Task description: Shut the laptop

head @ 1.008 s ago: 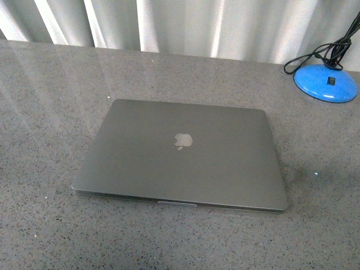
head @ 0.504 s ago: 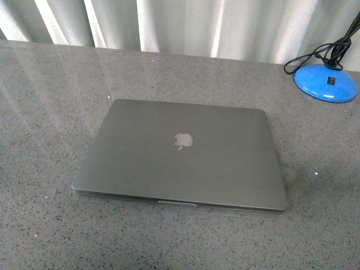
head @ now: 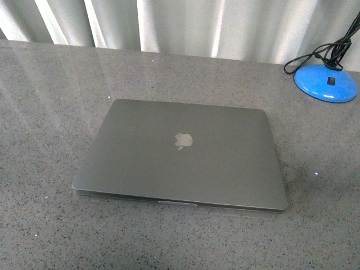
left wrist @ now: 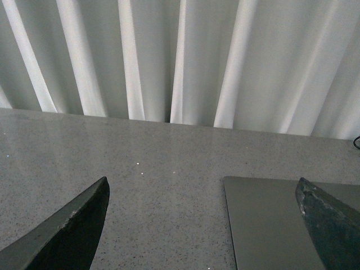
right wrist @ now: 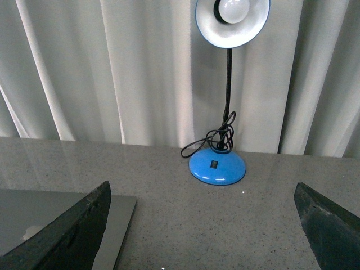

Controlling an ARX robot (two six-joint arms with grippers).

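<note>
The grey laptop (head: 180, 154) lies flat on the speckled table with its lid down, the pale apple logo facing up. Neither arm shows in the front view. In the left wrist view my left gripper (left wrist: 202, 225) is open, its dark fingers (left wrist: 73, 230) spread wide above the table, and a corner of the laptop (left wrist: 264, 225) lies between them. My right gripper (right wrist: 202, 225) is open too, over bare table, with an edge of the laptop (right wrist: 121, 225) beside one finger. Nothing is held.
A blue desk lamp base (head: 325, 82) with a coiled black cord stands at the table's back right; its white shade (right wrist: 232, 21) rises on a black stem. Pale pleated curtains (head: 180, 25) hang behind the table's far edge.
</note>
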